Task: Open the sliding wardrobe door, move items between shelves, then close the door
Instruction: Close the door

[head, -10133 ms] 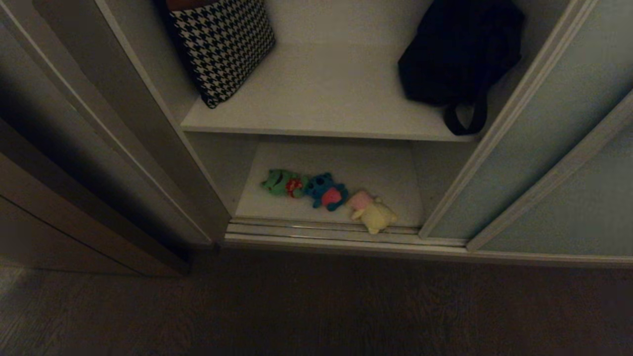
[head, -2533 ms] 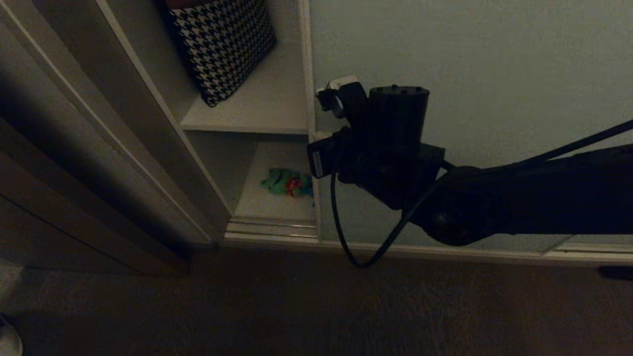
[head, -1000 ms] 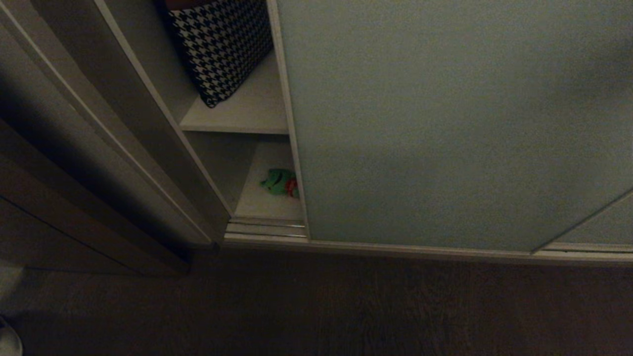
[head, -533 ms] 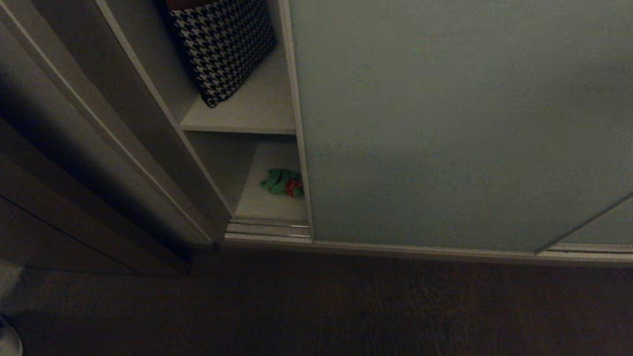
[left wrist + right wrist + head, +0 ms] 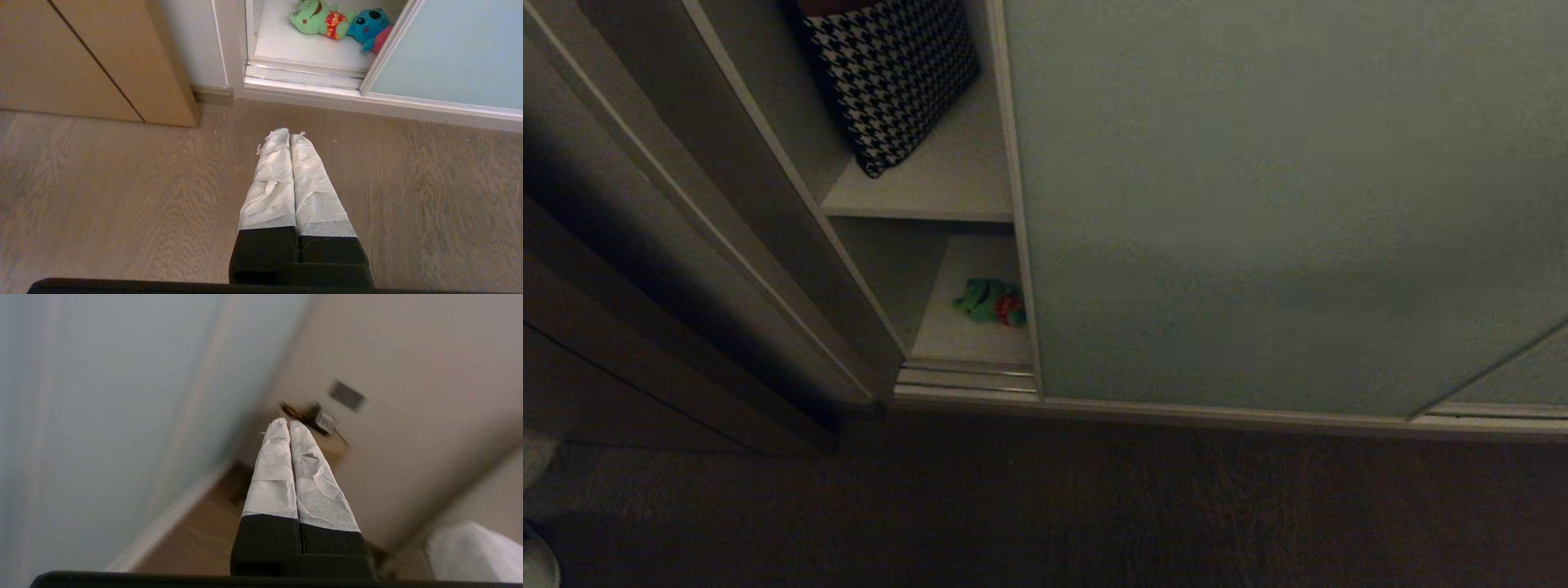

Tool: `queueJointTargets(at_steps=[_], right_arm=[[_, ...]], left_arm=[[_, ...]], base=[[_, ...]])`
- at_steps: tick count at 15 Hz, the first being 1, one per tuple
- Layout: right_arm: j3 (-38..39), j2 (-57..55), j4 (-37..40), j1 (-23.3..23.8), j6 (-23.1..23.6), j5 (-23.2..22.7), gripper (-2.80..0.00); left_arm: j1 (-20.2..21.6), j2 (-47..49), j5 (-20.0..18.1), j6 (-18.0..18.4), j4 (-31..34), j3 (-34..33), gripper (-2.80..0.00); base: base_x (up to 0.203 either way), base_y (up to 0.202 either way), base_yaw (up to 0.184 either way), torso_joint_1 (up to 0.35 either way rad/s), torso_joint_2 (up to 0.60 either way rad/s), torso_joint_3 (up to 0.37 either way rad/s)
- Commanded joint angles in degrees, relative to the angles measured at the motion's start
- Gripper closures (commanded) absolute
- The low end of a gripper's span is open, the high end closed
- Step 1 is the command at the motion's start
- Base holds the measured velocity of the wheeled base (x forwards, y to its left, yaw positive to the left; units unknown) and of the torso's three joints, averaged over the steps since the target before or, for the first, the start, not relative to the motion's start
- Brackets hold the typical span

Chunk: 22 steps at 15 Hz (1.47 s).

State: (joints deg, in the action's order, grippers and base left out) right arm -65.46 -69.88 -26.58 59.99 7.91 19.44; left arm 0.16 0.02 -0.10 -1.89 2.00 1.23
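The sliding wardrobe door (image 5: 1258, 204) covers most of the opening in the head view, with a narrow gap remaining along its 9 o'clock edge. Through that gap 2 shelves show: the upper shelf (image 5: 931, 184) carries a houndstooth cushion (image 5: 890, 73); the lower shelf (image 5: 968, 339) carries the green plush toy (image 5: 988, 300), lying against the door's pale frame edge. The left wrist view also shows the blue plush toy (image 5: 369, 26) touching the green one, half behind the door edge. The cream-yellow toy is hidden.

The door's long axis runs upright; its free edge is the vertical frame strip at the gap. Closing requires travel toward 9 o'clock.

The left gripper (image 5: 290, 136) is clenched and empty, fingertips pressed together, pointing at the wooden floor (image 5: 122, 196) with the gap at about 12 to 1 o'clock from its tips. The right gripper (image 5: 288, 424) is likewise clenched and empty, beside a grey-green panel, aimed away toward a wall. Judged from this, the left gripper is nearer the free edge.

No brand, label or legible writing is visible.
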Motion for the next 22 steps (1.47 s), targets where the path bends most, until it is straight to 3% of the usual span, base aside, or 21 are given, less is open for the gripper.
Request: queueJointTargets(at_steps=[1, 4, 9, 13, 15, 22], right_arm=[[-0.67, -7.61, -1.02, 4.37, -1.06, -1.27, 0.0], [-1.9, -14.75, -3.61, 3.52, -3.07, -5.48, 0.0], [-7.13, -25.02, -7.69, 0.1, -15.81, -20.23, 0.0], [-15.08, -31.45, -6.78, -0.25, -24.7, -24.52, 0.0], [-15.71, -32.91, -6.32, -0.28, -28.2, -30.0, 0.0], [-15.08, -34.75, -6.35, -0.13, -41.47, -42.8, 0.0]], left_arm=[[0.02, -0.02, 0.01, -0.04, 0.02, 0.0, 0.0], [0.02, -0.02, 0.01, -0.04, 0.02, 0.0, 0.0], [0.02, -0.02, 0.01, -0.04, 0.02, 0.0, 0.0], [0.02, -0.02, 0.01, -0.04, 0.02, 0.0, 0.0], [0.02, -0.02, 0.01, -0.04, 0.02, 0.0, 0.0], [0.02, -0.02, 0.01, -0.04, 0.0, 0.0, 0.0]], base=[[0.0, 0.0, 0.0, 0.0, 0.0, 0.0], [0.0, 0.0, 0.0, 0.0, 0.0, 0.0], [0.0, 0.0, 0.0, 0.0, 0.0, 0.0], [0.0, 0.0, 0.0, 0.0, 0.0, 0.0], [0.0, 0.0, 0.0, 0.0, 0.0, 0.0], [0.0, 0.0, 0.0, 0.0, 0.0, 0.0]])
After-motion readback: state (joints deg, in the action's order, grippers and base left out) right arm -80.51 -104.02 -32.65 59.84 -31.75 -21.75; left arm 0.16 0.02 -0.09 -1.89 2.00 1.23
